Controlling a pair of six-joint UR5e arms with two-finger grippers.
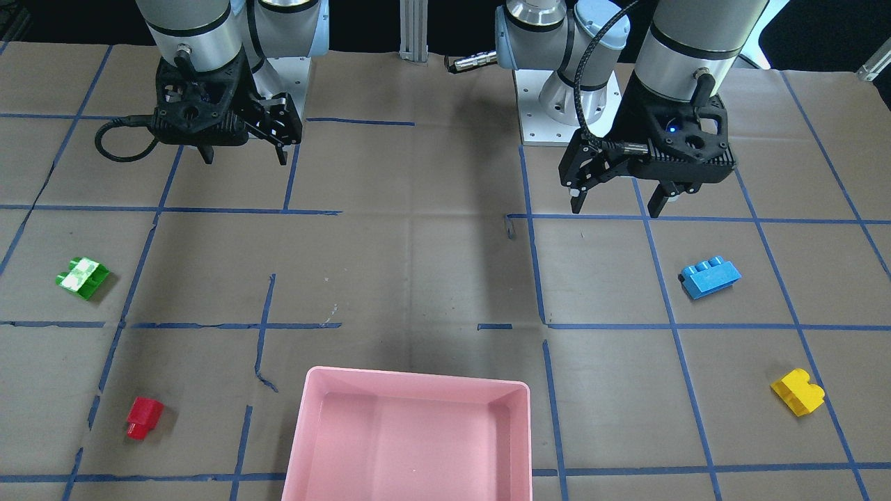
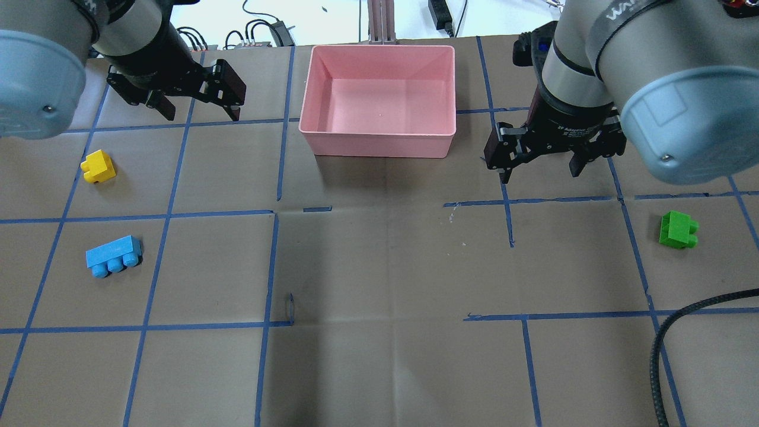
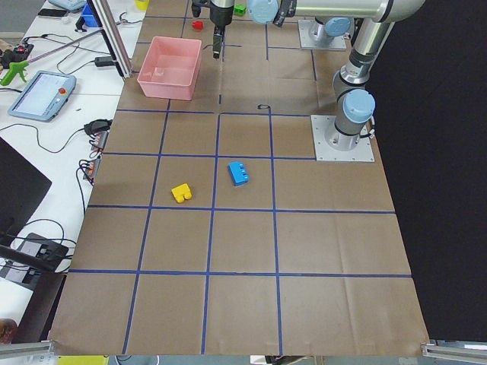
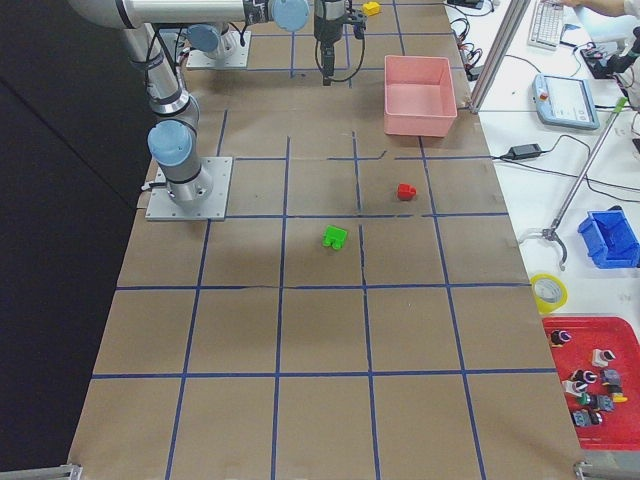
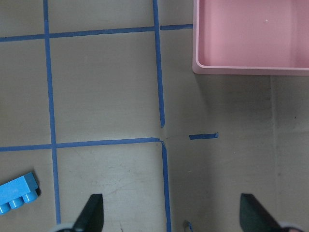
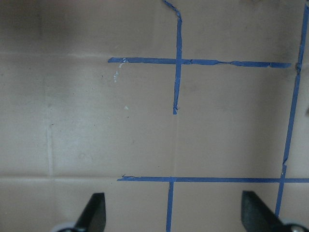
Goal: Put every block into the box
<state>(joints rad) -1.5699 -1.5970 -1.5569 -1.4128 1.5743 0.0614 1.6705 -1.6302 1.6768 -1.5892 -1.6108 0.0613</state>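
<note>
1. My table (image 2: 379, 367) is papered brown and gridded with blue tape (image 2: 166, 214).
2. Past its far edge, a white bench (image 4: 610, 300) carries cables (image 4: 530, 150), a pendant (image 4: 566, 100) and a red tray (image 4: 580, 325).
3. Behind me, darkness.

The counter (image 2: 379, 356) is seen to be covered in matt brown paper, creased and scuffed. It is marked with a grid of blue tape (image 2: 148, 325), torn in places. The box (image 2: 379, 145) is judged to be smooth pink plastic with a soft sheen. The green block (image 1: 82, 277), red block (image 1: 144, 417), blue block (image 2: 112, 256) and yellow block (image 2: 98, 166) are noted as smooth moulded plastic, and glare is recorded on the green one. The left gripper (image 2: 201, 114) and right gripper (image 2: 541, 173) are finished in matt black plastic. A black braided cable (image 2: 682, 332) is noted.
</note>
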